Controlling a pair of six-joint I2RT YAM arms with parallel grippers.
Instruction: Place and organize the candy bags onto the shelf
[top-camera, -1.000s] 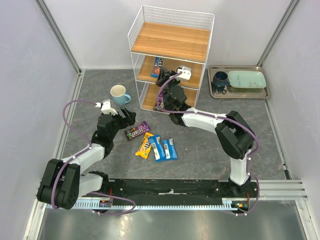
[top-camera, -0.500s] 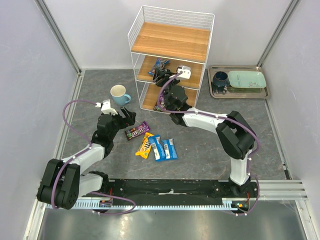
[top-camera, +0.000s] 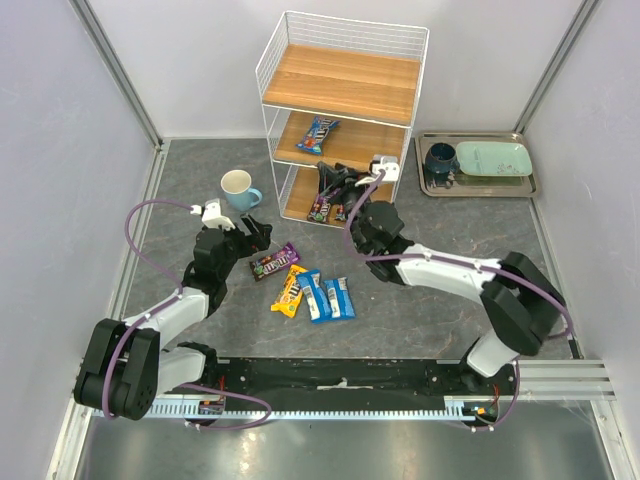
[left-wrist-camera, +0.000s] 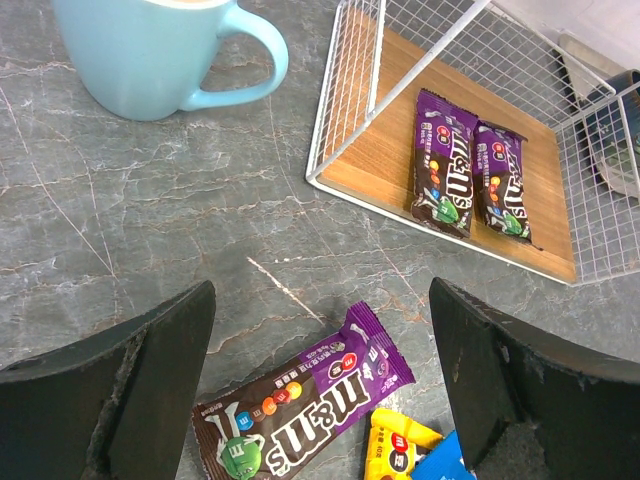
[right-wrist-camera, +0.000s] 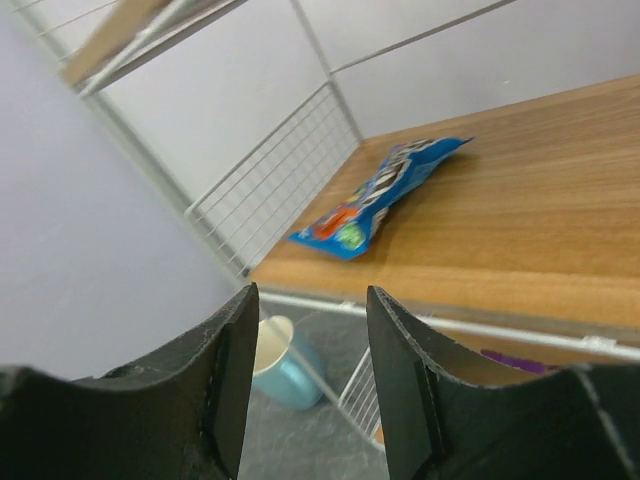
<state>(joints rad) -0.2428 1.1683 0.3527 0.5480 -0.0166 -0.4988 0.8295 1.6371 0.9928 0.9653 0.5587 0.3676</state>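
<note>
The white wire shelf (top-camera: 340, 80) stands at the back. One blue candy bag (top-camera: 318, 130) lies on its middle board, and two purple bags (top-camera: 328, 211) lie on the bottom board. My right gripper (top-camera: 333, 177) is open and empty just in front of the middle board; its wrist view shows that blue bag (right-wrist-camera: 385, 195) lying beyond the fingers (right-wrist-camera: 225, 380). On the table lie a purple bag (top-camera: 274, 262), a yellow one (top-camera: 289, 290) and two blue ones (top-camera: 326, 296). My left gripper (top-camera: 255, 232) hangs wide open over the purple bag (left-wrist-camera: 300, 410), not touching it.
A light blue cup (top-camera: 238, 187) stands left of the shelf, close to my left gripper. A metal tray (top-camera: 520, 188) at the back right holds a dark cup (top-camera: 440, 160) and a pale green plate (top-camera: 492, 158). Walls close in both sides.
My right gripper opened, left the blue bag on the middle board and drew back out of the shelf towards the front right. The left arm has not moved.
</note>
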